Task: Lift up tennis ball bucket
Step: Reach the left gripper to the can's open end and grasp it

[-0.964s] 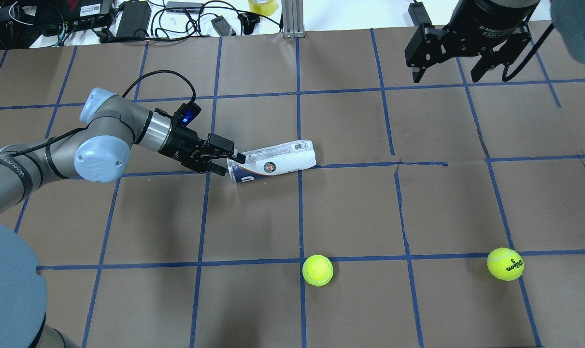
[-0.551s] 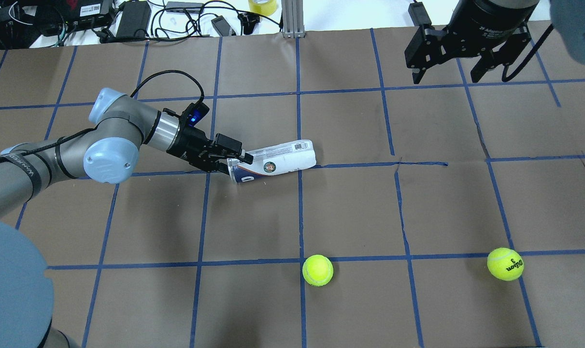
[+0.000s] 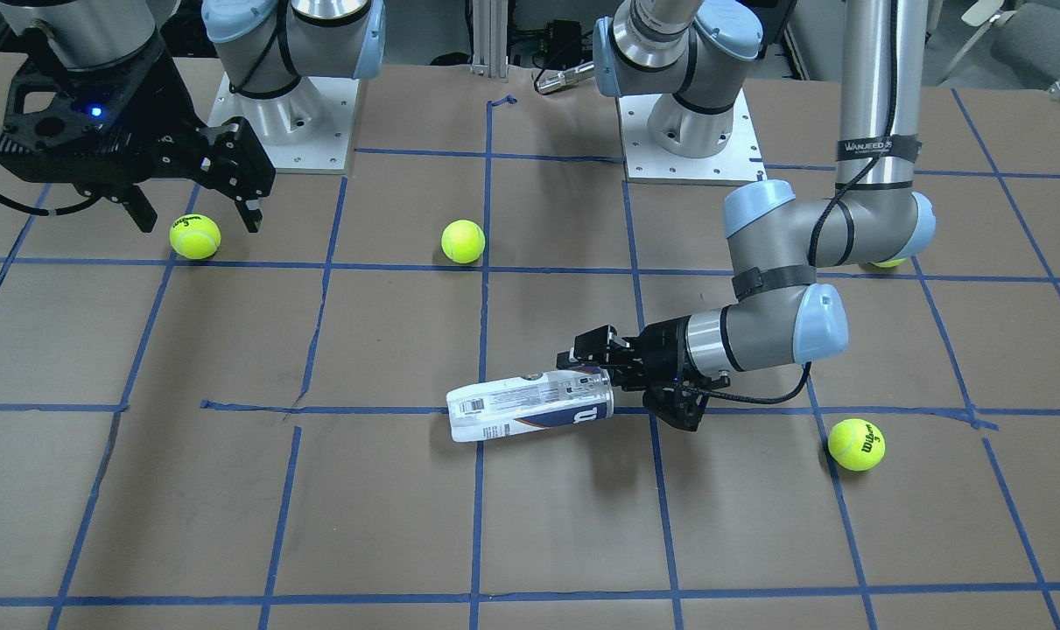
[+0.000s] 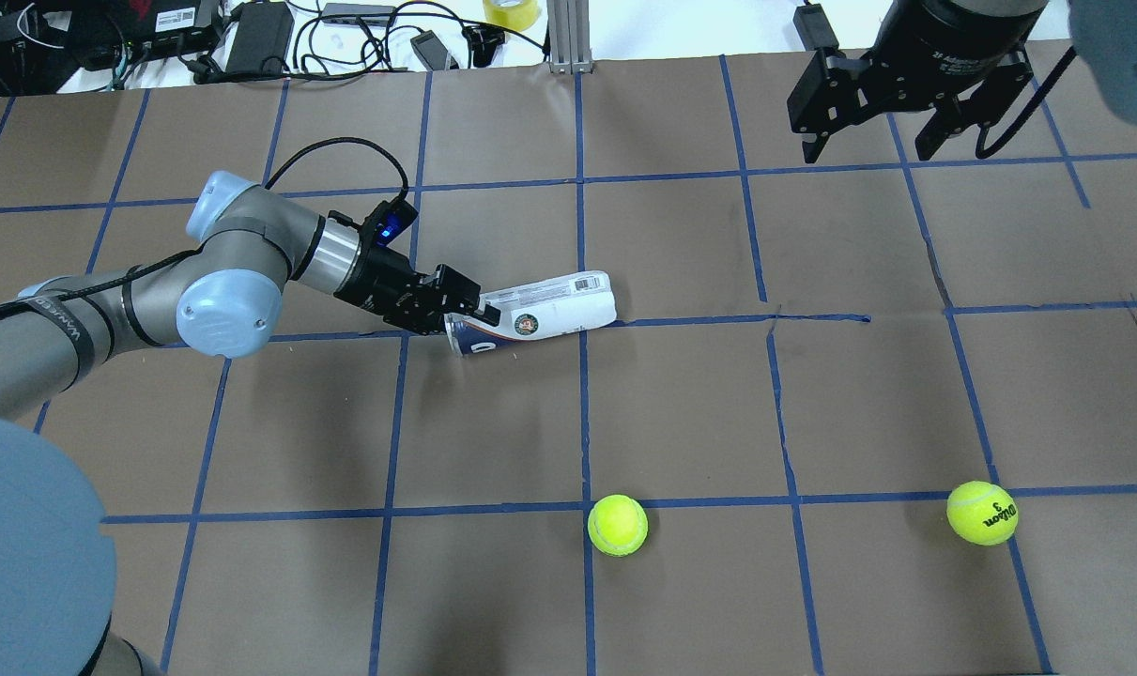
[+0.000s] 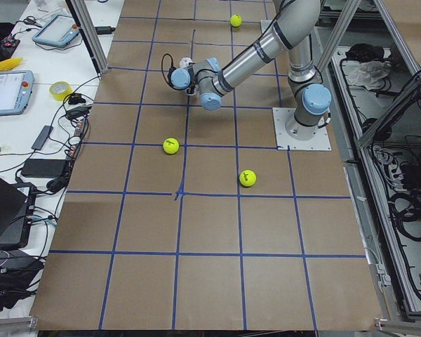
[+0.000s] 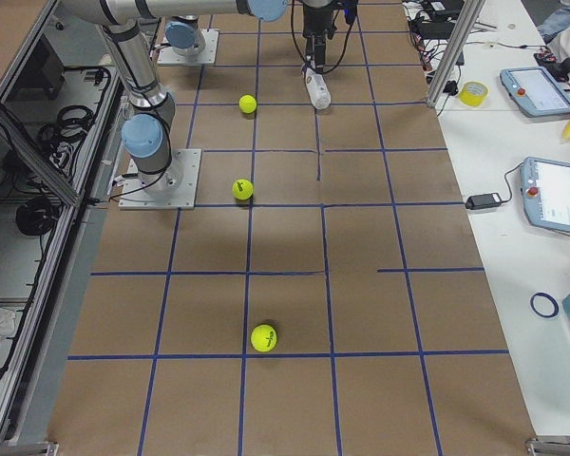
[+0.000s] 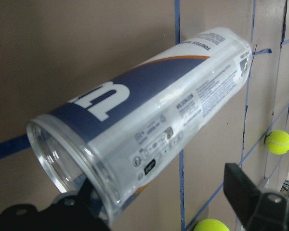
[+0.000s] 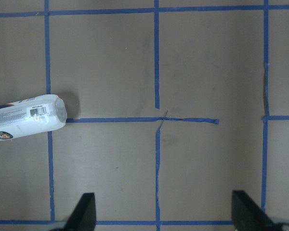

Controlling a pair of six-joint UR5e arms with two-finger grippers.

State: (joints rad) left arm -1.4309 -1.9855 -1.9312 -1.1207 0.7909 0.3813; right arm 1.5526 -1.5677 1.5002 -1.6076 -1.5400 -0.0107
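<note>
One tennis ball bucket (image 4: 540, 310) lies on its side near the middle of the tabletop (image 4: 681, 413). Its open mouth is turned toward the left arm (image 4: 239, 300) and its closed end is beside a blue tape line (image 4: 746, 319). From overhead, the lower finger of the left jaws is hidden behind the mouth. On the wrist camera one finger (image 7: 53, 216) sits right at the rim, cut off by the frame edge, and I cannot tell whether it touches. The other finger (image 7: 257, 204) stands clear to the side, so the left jaws are spread and grip nothing. Two tennis balls (image 4: 617, 525) (image 4: 981, 513) rest well apart from the tube, and two more are near the left arm. The left arm reaches low, forearm nearly level, wrist in line with the tube. The right arm (image 4: 953, 38) hangs high, right jaws wide apart, pointing down.
</note>
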